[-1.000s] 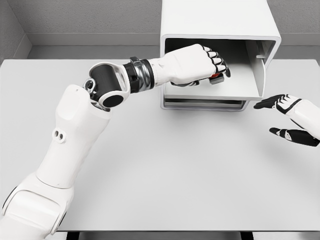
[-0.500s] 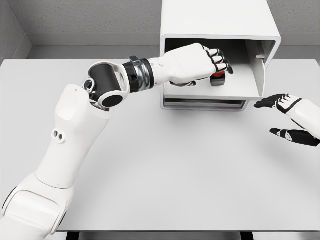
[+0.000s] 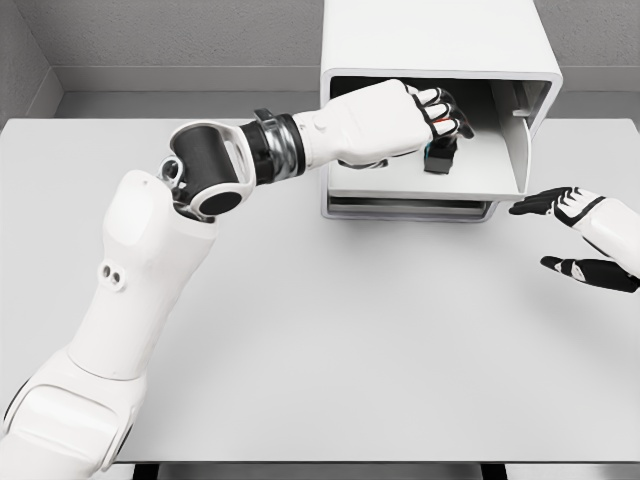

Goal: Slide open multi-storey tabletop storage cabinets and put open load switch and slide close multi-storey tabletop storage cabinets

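One left robot hand (image 3: 425, 118) has the load switch (image 3: 438, 155) beneath its fingertips inside the open drawer (image 3: 480, 185).

- The left hand (image 3: 400, 118) has a smooth white shell like glossy hard plastic, with black fingertips (image 3: 447, 103).
- Just behind its wrist sits a ribbed ring (image 3: 275, 148) with a metallic sheen, then a matt black elbow joint (image 3: 205, 165).
- Around the hand, the cabinet (image 3: 430, 40) looks like matt white plastic, smooth.
- Under the fingers, the load switch (image 3: 438, 157) is dull black.
- Below the hand, the desk (image 3: 350, 340) is flat, pale grey, without shine.
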### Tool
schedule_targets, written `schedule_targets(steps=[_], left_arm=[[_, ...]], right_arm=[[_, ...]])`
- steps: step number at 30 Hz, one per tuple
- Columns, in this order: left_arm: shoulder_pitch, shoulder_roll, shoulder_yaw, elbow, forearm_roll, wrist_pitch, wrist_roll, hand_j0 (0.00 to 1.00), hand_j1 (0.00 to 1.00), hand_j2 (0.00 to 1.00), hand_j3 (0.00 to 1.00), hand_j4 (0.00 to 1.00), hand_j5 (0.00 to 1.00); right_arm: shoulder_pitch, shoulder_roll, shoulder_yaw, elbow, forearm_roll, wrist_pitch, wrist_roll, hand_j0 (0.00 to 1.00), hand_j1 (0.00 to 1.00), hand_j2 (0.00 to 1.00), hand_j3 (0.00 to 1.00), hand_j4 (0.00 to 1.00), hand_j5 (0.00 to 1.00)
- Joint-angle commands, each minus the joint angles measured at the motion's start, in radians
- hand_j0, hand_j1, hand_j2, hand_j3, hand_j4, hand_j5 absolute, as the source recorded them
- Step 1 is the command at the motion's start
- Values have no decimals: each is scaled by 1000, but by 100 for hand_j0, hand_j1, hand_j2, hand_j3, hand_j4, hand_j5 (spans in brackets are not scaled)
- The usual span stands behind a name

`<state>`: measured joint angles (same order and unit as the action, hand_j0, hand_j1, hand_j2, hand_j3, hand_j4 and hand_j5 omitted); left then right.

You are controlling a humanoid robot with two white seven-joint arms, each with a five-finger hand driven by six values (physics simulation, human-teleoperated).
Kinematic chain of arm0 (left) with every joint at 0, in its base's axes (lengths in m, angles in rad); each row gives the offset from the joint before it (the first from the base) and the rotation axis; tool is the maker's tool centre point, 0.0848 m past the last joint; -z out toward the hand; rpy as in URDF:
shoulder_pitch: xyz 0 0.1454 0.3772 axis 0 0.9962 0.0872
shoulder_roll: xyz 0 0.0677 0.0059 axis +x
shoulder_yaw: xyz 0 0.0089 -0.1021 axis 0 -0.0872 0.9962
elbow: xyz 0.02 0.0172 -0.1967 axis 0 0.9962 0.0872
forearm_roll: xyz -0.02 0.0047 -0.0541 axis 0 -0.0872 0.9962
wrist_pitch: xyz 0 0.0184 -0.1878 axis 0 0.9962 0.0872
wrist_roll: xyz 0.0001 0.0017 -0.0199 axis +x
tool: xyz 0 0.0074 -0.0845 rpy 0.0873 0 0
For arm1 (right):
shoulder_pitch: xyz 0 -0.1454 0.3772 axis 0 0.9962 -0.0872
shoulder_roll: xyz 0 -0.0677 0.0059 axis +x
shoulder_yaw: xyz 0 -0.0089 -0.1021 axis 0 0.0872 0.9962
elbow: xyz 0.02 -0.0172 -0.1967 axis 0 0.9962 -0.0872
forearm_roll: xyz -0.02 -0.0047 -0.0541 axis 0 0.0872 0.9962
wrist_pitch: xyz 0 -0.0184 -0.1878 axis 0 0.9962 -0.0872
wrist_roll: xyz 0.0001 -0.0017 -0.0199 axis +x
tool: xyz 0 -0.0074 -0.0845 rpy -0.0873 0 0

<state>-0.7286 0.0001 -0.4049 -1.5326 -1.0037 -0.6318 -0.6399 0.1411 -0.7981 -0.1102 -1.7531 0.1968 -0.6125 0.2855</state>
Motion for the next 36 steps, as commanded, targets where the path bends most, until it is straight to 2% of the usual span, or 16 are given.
schedule_targets(steps=[1,9,15,17,19,21,22,26,27,28,29,32,33,34,36], left_arm=[[0,0,0,-17,48,21,29,90,90,90,90,90,90],[6,0,-14,-50,48,21,29,90,90,90,90,90,90],[38,0,-17,-101,48,21,29,90,90,90,90,90,90],[63,0,-17,-142,50,21,29,90,90,90,90,90,90],[90,0,-14,-213,57,21,29,100,100,100,100,100,100],[121,0,-3,-268,77,21,29,100,100,100,100,100,100],[121,0,3,-268,126,21,29,100,100,100,100,100,100],[121,0,35,-270,418,21,29,100,100,100,100,100,100],[127,26,49,-270,534,21,29,100,100,100,100,100,100],[138,92,61,-270,648,21,29,100,100,100,100,100,100],[161,138,86,-268,723,21,29,100,100,100,100,100,100],[259,251,189,-270,821,21,29,100,100,100,100,100,100],[291,288,215,-270,861,21,29,100,100,100,100,100,100],[350,316,271,-268,916,21,29,100,100,100,100,100,100],[413,382,337,-270,997,21,29,100,100,100,100,100,100]], right_arm=[[0,-1,0,0,-8,2,0,81,81,81,81,81,81],[0,-3,0,0,-8,2,0,80,80,80,80,80,80],[0,-3,1,-2,-8,2,0,80,80,80,80,80,80],[0,-3,1,-2,-8,2,-2,79,79,79,79,79,79],[0,-3,1,-2,-8,2,-2,78,78,78,78,78,78],[0,-3,3,-2,-8,2,0,78,78,78,78,78,78],[0,-1,4,-2,-7,2,0,78,78,78,78,78,78],[0,0,7,-6,-10,2,-2,77,77,77,77,77,77],[0,0,7,-6,-10,2,-3,77,77,77,77,77,77],[2,0,7,-8,-10,2,-3,77,77,77,77,77,77],[2,0,7,-6,-10,2,-2,76,76,76,76,76,76],[2,0,30,-8,-11,2,-2,73,73,73,73,73,73],[2,0,32,-8,-10,2,-2,72,72,72,72,72,72],[0,5,50,-9,-11,2,-3,71,71,71,71,71,71],[0,23,58,-11,-8,2,-2,71,71,71,71,71,71]])
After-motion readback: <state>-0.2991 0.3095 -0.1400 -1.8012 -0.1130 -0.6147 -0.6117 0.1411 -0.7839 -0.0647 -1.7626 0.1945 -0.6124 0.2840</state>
